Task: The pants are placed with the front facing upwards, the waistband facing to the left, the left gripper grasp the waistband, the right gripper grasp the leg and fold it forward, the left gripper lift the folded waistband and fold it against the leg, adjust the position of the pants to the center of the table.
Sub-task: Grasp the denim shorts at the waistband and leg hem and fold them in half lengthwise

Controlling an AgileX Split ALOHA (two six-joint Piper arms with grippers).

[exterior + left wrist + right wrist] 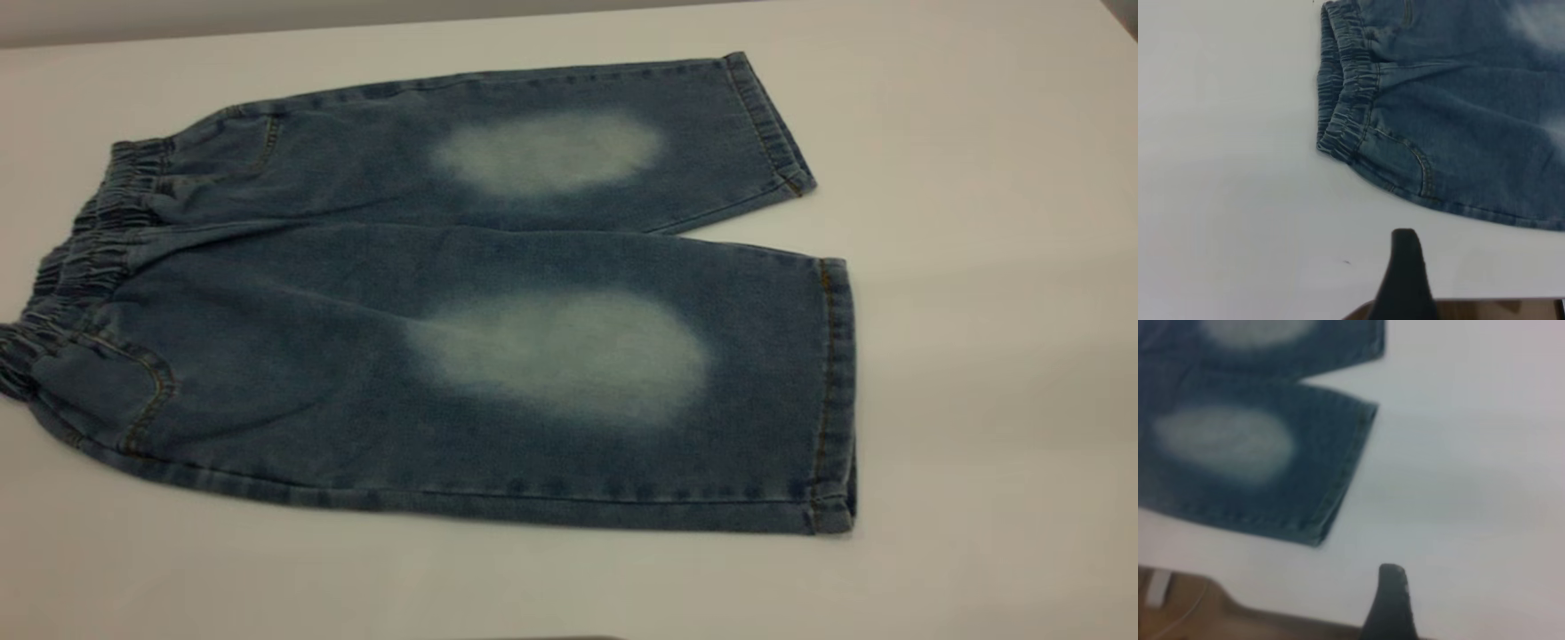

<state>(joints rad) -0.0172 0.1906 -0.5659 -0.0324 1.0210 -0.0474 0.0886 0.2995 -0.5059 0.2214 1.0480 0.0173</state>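
The blue denim pants (pixel 462 302) lie flat and unfolded on the white table (pixel 978 356), a pale oval on each leg. The gathered waistband (pixel 80 258) is at the left and the two leg hems point right. No arm shows in the exterior view. In the left wrist view one black finger (pixel 1405 273) of my left gripper (pixel 1469 267) hovers over bare table, a short way from the waistband (pixel 1345 100). In the right wrist view one black finger (pixel 1391 600) of my right gripper (pixel 1439 587) hangs over bare table, to the right of the near leg's hem (pixel 1345 467). Both stand open, holding nothing.
The table's near edge (pixel 1485 301) runs close behind both grippers, with brown floor beyond it. Its far edge (pixel 356 31) runs just past the upper leg. Bare tabletop lies right of the hems and in front of the pants.
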